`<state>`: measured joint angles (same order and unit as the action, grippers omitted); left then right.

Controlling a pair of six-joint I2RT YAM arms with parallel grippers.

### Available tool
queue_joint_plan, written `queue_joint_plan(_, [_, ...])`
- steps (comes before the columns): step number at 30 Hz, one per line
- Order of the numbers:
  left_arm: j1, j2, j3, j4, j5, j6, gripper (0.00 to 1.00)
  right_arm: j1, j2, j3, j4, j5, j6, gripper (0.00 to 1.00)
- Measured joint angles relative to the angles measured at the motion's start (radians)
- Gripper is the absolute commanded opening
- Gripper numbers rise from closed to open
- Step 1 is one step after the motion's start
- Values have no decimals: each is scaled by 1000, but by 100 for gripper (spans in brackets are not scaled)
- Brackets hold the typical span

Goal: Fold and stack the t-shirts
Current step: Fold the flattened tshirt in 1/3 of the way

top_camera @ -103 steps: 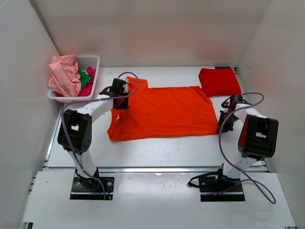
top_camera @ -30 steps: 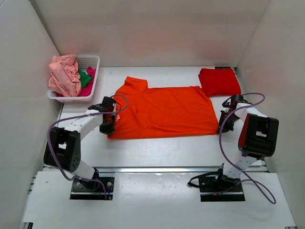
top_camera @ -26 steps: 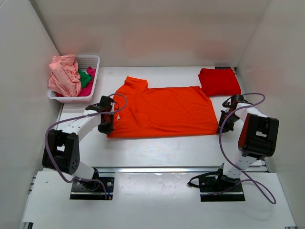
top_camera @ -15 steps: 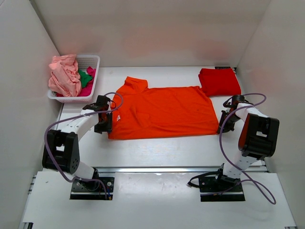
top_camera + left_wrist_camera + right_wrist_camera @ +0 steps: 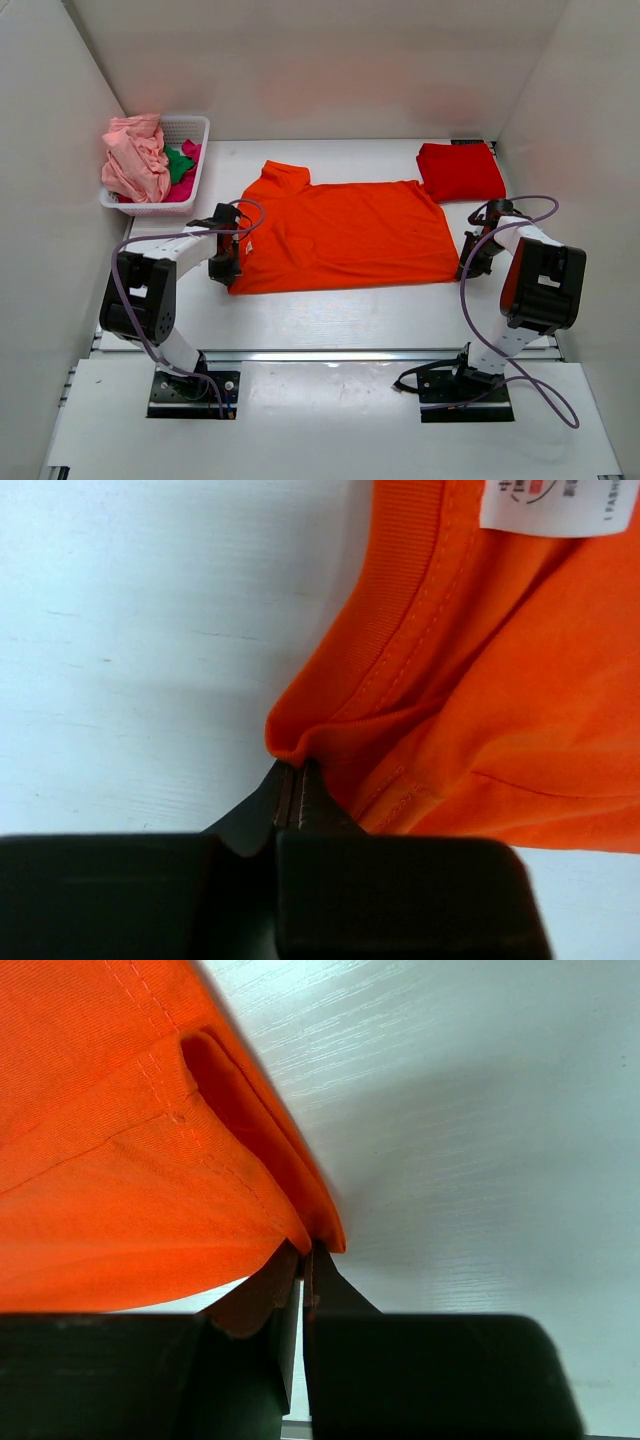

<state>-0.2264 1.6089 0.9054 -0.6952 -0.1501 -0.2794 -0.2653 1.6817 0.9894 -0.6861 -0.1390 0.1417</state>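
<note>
Top external: left gripper (image 5: 225, 262) has moved from above the orange t-shirt (image 5: 340, 235) to its near-left edge.
White mesh basket (image 5: 196, 124) holds pink shirt (image 5: 135, 160), green shirt (image 5: 178, 164), magenta shirt (image 5: 190, 150); orange t-shirt folded in half lengthwise on the table (image 5: 330, 315). Left wrist: fingers (image 5: 258, 820) pinch a collar-side fold. Right wrist: right gripper (image 5: 302, 1255) pinches the hem corner.
</note>
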Motion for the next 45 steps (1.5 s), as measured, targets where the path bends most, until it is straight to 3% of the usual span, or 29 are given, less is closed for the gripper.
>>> queue_joint_plan(14, [30,3,1,4,-71,17,0,-13,0,0,0,-2,4,0])
queue_joint_plan(15, [31,3,1,5,-74,18,5,-13,0,0,0,-2,4,1])
queue_joint_plan(16, [31,3,1,6,-76,22,24,-14,0,0,0,-3,4,0])
queue_joint_plan(18, [36,3,1,7,-75,33,36,-16,0,0,-1,-8,4,2])
queue_joint_plan(21, [56,-7,1,8,-48,39,54,-13,0,2,-2,-8,1,22])
queue_joint_plan(23, [66,-35,3,5,-17,38,62,0,-3,9,-6,0,-7,40])
queue_joint_plan(26, [75,-98,58,-32,15,25,65,22,-7,35,-19,27,-17,50])
queue_joint_plan(30, [69,-117,233,-52,37,24,63,55,-40,108,-40,53,-23,46])
queue_joint_plan(33, [50,-124,279,-33,54,11,58,87,-93,139,-24,57,-17,45])
queue_joint_plan(38, [-39,-114,131,39,100,-47,47,160,-99,122,14,46,9,42])
queue_joint_plan(45, [-134,37,36,69,103,-131,43,256,-11,35,50,40,48,41])
